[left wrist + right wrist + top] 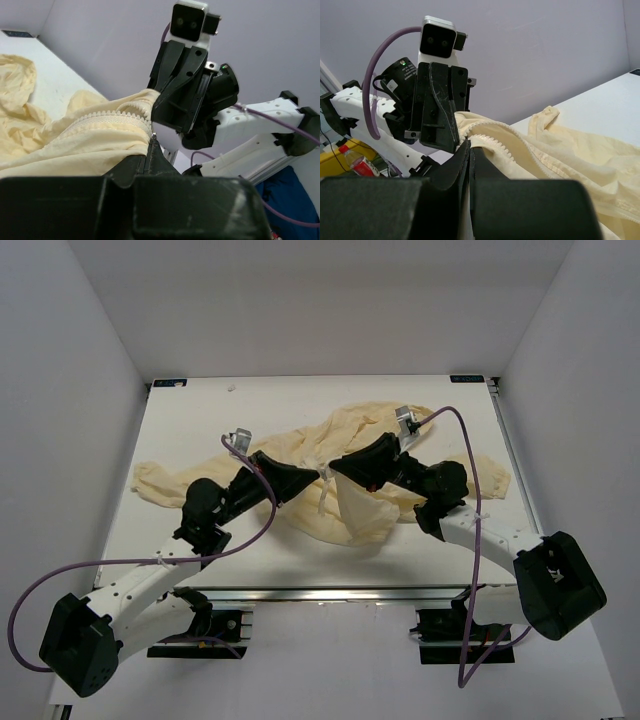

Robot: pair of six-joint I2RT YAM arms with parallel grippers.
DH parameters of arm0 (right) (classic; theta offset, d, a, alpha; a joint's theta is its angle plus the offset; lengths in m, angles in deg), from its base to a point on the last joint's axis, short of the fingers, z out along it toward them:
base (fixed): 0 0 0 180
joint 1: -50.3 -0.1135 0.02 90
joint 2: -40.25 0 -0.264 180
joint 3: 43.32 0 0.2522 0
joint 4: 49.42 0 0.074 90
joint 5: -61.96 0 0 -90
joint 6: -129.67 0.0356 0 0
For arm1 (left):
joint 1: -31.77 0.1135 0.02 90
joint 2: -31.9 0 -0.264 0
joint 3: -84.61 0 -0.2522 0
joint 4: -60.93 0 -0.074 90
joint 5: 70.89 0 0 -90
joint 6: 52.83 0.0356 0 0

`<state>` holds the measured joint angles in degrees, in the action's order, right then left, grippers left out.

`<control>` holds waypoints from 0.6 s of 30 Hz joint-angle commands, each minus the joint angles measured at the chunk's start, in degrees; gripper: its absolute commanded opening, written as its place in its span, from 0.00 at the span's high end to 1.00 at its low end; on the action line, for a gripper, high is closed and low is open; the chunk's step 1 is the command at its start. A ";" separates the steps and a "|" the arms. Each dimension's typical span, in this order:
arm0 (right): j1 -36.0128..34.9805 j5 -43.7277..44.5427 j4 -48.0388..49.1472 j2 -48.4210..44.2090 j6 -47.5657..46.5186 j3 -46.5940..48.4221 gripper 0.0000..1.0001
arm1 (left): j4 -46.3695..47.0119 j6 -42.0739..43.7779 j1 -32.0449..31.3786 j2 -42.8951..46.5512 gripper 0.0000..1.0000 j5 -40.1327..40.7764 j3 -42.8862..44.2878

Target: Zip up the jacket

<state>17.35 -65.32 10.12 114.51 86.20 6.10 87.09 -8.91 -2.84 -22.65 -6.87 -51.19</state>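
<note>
The jacket (375, 430) lay spread out across the middle of the white table (200, 415). It was pale yellow and soft and all crumpled. One sleeve (160, 482) reached out to the left side of the table. The rest was bunched up toward the right.

The two arms came in from the near edge and met over the middle of the jacket. The left pincer (317, 473) pointed to the right. The right pincer (333, 466) pointed to the left. Their tips were just beside each other.

Both pincers were pinched tight on the jacket. In the left wrist view, the left pincer's black fingers (156, 156) were pressed together on the yellow cloth, right at the end of the zipper (112, 116). The zipper's little teeth ran in a pale line across the cloth. The right pincer squeezed the same fold from the other side.

In the right wrist view, the right pincer's fingers were almost shut, with only a thin gap, and the edge of the cloth sat in it. The cloth between the pincers was lifted up off the table.

A purple cable (240, 540) looped along the left arm.
</note>
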 commanded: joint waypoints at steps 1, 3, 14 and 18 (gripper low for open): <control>0.43 3.44 0.01 -0.61 -0.91 1.52 1.00 | -4.83 2.74 0.25 1.10 1.00 -0.13 0.41; 0.43 4.31 -2.70 -0.87 -1.26 1.87 1.00 | -6.78 4.07 0.25 1.63 1.00 0.14 0.59; 0.87 7.83 -12.03 0.53 -0.03 7.05 1.00 | -17.86 9.17 0.25 -0.56 1.00 -2.67 2.61; 0.87 9.06 -12.74 1.41 2.52 6.88 1.00 | -19.00 9.17 0.25 -0.83 1.00 -4.08 2.17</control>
<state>17.29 -62.26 -4.55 115.93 86.79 9.77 73.30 -1.04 -2.54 -23.30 -6.30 -49.24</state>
